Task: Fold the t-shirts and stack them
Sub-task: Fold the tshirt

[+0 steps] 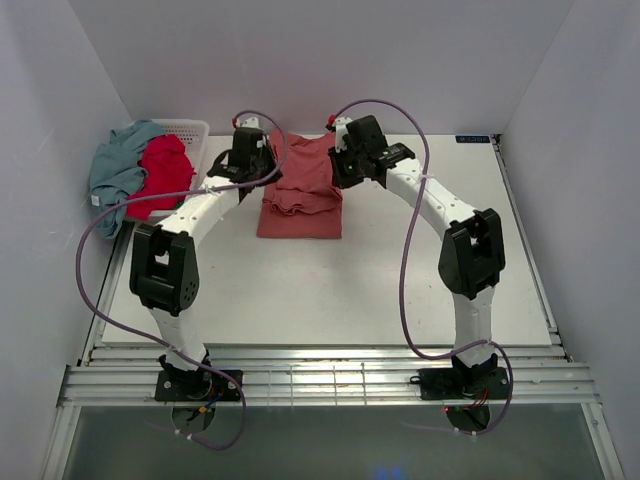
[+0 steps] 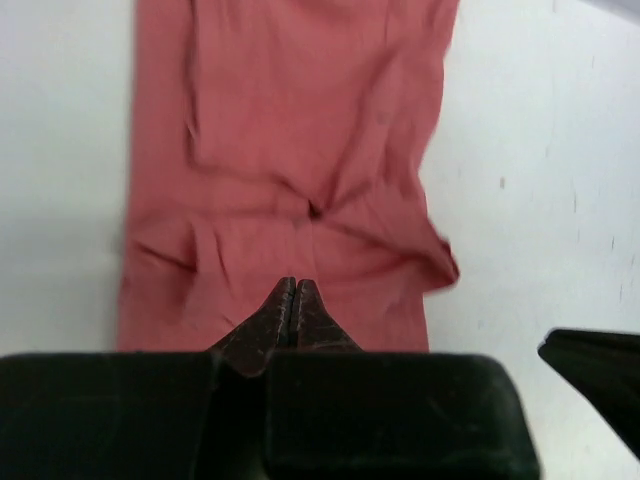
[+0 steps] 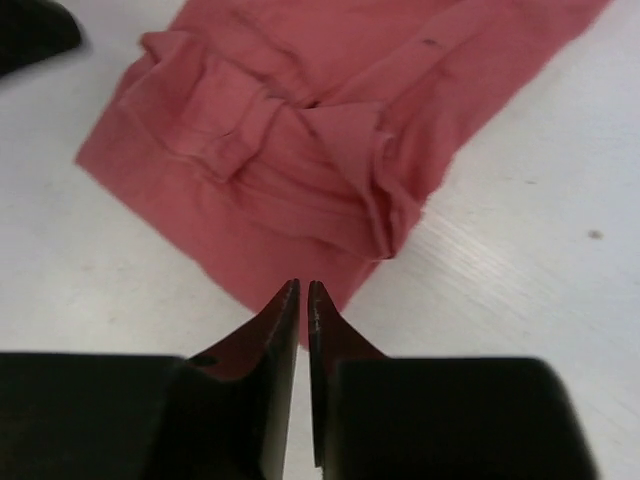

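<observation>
Fold step on the salmon-red t-shirt [image 1: 300, 195], and by my read it's mid-fold, not done. It lies at 12 o'clock on the table [image 1: 300, 300], flat at the near end and bunched w/ loose pleats across the middle.

Crimson t-shirt [image 1: 165, 170] and grey-blue t-shirt [image 1: 118, 165] are heaped at 10 o'clock, draped on and over the white basket [image 1: 195, 128], unfolded. So it looks like shirt one of three, w/ no stack started.

L arm: elbow out at 8 o'clock, forearm angled in, wrist pitched down. Left gripper [image 2: 293, 300] sits over the shirt's 10 o'clock corner w/ jaws pressed tip to tip, and I see no cloth between them.

R arm mirrors it: elbow out at 4 o'clock, forearm angled in toward the shirt's 1 o'clock corner. Right gripper [image 3: 303, 300] hangs just off the cloth edge, above bare table. Jaws narrow, only a thin slit, nothing in it.

So neither gripper has the shirt right now.

Next move, best guess: both spread their jaws, drop to the far corners and pinch the edge there. Then both carry it toward 6 o'clock, laying the far half over the near half.

Needs matched height and pace L and R, else the pleats drag and the fold skews. Soft cotton, so a shallow pinch may grab one layer only.
</observation>
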Robot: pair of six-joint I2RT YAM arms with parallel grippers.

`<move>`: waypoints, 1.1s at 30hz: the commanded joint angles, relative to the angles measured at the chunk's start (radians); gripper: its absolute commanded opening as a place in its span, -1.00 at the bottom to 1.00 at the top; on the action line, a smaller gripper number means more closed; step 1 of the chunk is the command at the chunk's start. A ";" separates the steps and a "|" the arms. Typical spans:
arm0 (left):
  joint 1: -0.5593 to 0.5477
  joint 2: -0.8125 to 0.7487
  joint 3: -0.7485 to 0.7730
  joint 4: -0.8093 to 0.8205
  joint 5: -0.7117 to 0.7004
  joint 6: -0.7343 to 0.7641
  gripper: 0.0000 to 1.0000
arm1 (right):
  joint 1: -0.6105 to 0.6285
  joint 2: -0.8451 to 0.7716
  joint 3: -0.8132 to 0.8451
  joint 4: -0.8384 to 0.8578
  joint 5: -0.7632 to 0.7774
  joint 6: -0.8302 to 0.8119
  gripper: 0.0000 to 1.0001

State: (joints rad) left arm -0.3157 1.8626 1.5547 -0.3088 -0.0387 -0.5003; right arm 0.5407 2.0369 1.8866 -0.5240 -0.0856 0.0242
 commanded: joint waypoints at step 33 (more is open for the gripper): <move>-0.174 0.067 -0.387 0.335 0.103 0.012 -1.00 | 0.044 0.393 0.207 -0.024 -0.379 0.068 -0.85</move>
State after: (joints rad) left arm -0.4931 1.9236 1.1851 -0.0364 0.0845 -0.5064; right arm 0.5831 2.3936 2.0235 -0.5240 -0.4385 0.0792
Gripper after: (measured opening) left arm 0.009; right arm 0.078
